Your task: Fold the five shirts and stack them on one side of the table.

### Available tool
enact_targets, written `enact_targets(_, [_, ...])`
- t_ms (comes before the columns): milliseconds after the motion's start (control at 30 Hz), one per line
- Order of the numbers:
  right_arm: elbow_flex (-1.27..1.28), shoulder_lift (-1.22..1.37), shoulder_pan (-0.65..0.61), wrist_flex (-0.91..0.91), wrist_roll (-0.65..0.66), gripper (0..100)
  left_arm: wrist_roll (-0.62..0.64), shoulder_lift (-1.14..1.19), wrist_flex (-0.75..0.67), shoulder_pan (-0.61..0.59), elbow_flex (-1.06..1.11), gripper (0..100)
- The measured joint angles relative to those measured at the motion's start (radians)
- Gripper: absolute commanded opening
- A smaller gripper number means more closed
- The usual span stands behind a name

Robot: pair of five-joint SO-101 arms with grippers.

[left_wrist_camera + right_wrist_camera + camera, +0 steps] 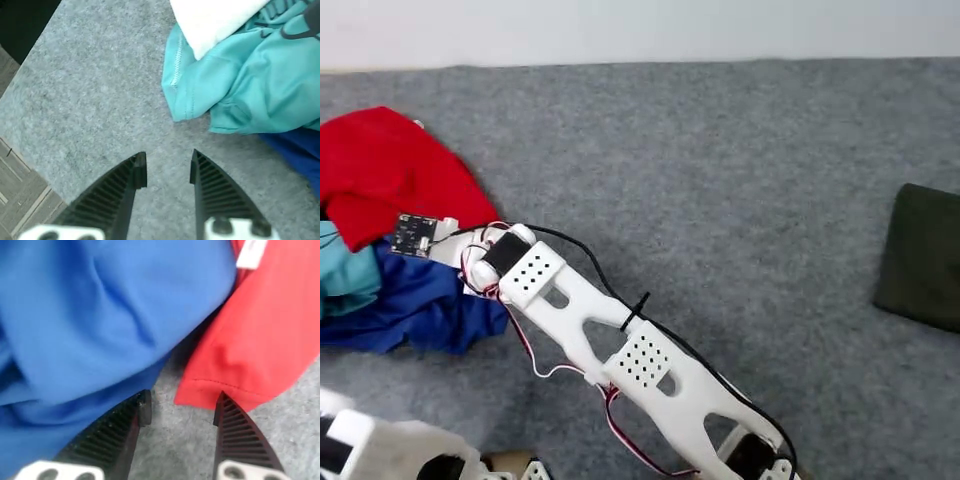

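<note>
A pile of loose shirts lies at the table's left: a red shirt (pixel 390 170) at the back, a teal shirt (pixel 345 275) and a blue shirt (pixel 420 300) in front. My right arm (pixel 620 345) stretches from the front right to this pile. Its gripper (pixel 183 407) is open low over the mat, at the seam where the blue shirt (pixel 100 315) meets the hem of the red shirt (pixel 270 340). My left gripper (pixel 168 167) is open over bare mat, a short way from the teal shirt (pixel 250 85), which has a white shirt (pixel 215 20) lying over it.
A folded dark green shirt (pixel 925 260) lies at the table's right edge. The grey mat (pixel 720 180) covers the middle and back. The left arm's base (pixel 380 450) sits at the front left corner, close to the table edge and wooden floor (pixel 15 175).
</note>
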Motion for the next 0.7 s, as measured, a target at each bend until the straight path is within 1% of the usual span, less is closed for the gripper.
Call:
enact_targets(133, [0.0, 0.0, 0.0, -0.015, 0.0, 20.8, 0.0, 0.0, 0.0, -0.021, 0.0, 15])
enact_targets(333, [0.0, 0.0, 0.0, -0.015, 0.012, 11.8, 0.0, 0.0, 0.0, -0.021, 0.0, 15])
enact_targets(467, [0.0, 0.0, 0.0, -0.015, 0.051, 11.1, 0.0, 0.0, 0.0, -0.021, 0.0, 15])
enact_targets(700, [0.0, 0.0, 0.0, -0.015, 0.055, 11.0, 0.0, 0.0, 0.0, -0.021, 0.0, 15])
